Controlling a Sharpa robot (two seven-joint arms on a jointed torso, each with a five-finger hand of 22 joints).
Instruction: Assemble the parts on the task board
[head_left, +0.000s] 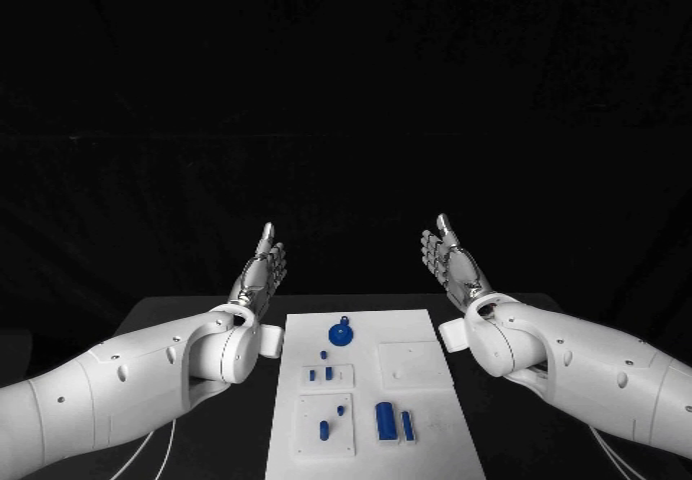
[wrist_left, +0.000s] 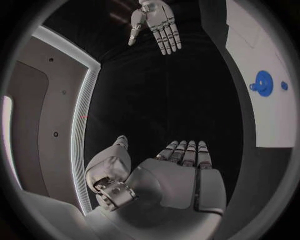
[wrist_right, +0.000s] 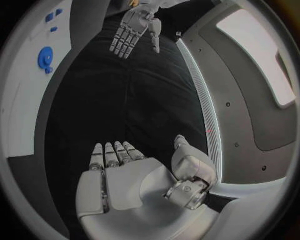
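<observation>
Overhead, both hands (head_left: 261, 272) (head_left: 454, 265) hover released beside the task board (head_left: 372, 400); wrist views face palms.

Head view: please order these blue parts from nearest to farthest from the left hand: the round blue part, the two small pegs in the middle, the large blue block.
1. Round blue part, at the board's far end, closest to the left hand.
2. Two small pegs, mid-board, left side.
3. Large blue block, near end of the task board, toward the right.

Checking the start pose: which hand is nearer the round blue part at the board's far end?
Left, narrowly. The left hand is raised beside the task board, just left of the round blue part; the right hand is raised slightly farther off on the other side.
</observation>
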